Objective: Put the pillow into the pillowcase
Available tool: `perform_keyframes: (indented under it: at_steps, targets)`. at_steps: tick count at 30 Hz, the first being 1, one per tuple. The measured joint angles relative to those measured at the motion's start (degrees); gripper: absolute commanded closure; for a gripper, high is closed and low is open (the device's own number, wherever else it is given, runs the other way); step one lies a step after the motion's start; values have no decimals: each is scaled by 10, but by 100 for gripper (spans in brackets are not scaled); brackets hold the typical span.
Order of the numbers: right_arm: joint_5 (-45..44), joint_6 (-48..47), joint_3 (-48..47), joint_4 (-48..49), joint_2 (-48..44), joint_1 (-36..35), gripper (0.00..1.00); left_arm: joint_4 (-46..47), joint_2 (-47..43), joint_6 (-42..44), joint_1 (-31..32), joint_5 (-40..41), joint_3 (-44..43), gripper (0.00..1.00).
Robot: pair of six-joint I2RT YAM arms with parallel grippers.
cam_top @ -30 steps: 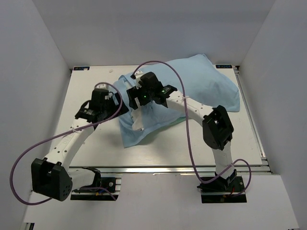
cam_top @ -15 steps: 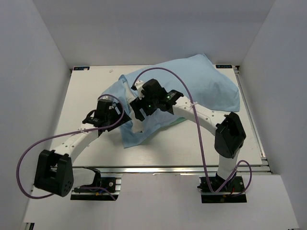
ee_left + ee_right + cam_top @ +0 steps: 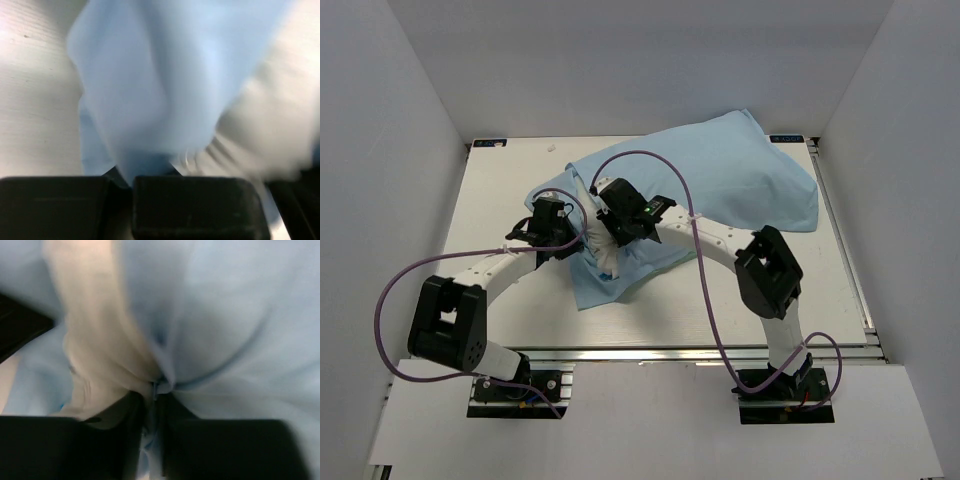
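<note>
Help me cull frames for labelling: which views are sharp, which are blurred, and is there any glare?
Top view: sharp and evenly lit, with only soft shadows on the table and no glare. Left wrist view: too close to focus, the pillowcase and pillow smeared. Right wrist view: blurred throughout, the fabric folds soft, dim at the bottom edge.

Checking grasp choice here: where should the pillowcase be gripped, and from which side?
Grip the pillowcase by the thin rim of its open left end, coming from the near left. There the cloth lies loose and flat beside the exposed pillow, so one layer can likely be pinched; the far-right end bulges full, offering no edge.
</note>
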State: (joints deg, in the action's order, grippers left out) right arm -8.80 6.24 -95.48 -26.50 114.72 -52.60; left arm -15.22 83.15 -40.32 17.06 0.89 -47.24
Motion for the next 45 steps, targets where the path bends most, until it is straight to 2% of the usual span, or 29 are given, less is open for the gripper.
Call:
perform_keyframes:
  at_steps: [1, 2, 8, 13, 16, 21, 26, 29, 30, 32, 34, 35, 37, 39, 42, 45]
  targets:
    - [-12, 2, -8, 1, 14, 1, 98, -3, -9, 2, 0, 0, 0, 100]
    - [-28, 7, -17, 0, 28, 1, 100, -7, -23, 4, 0, -1, 0, 100]
    - [-103, 51, -114, -8, 95, 3, 100, -18, -184, 12, 0, -36, 40, 100]
    - [-123, 89, -221, -28, 153, 12, 100, -46, -296, 14, -1, -83, 63, 100]
    - [-122, 110, -232, -33, 169, 10, 100, -59, -339, 16, -1, -125, 61, 100]
    - [-123, 135, -232, -33, 180, 4, 100, -84, -357, 24, -1, -160, 19, 100]
    - [-111, 142, -221, -1, 174, -17, 100, -93, -328, 31, -1, -147, -30, 100]
    - [-49, 128, -159, 43, 139, -27, 65, -93, -284, 35, -1, -129, -51, 100]
    - [-20, 124, -130, 59, 120, -28, 45, -96, -269, 35, -1, -122, -55, 100]
    - [45, 116, -80, 76, 82, -25, 33, -106, -247, 37, -1, -104, -61, 100]
    - [99, 113, -42, 92, 45, -16, 15, -113, -242, 30, -1, -104, -64, 100]
    - [129, 112, -25, 101, 30, -7, 11, -116, -248, 31, 7, -103, -70, 100]
    - [177, 110, 4, 116, 3, 10, 11, -113, -267, 25, 17, -112, -75, 100]
    - [226, 104, 21, 117, -27, 23, 11, -128, -292, 28, 17, -78, -74, 100]
    - [262, 92, 23, 118, -72, 33, 14, -151, -328, 27, 4, -25, -59, 100]
    - [278, 78, 23, 117, -112, 35, 12, -180, -359, 25, 3, 12, -43, 100]
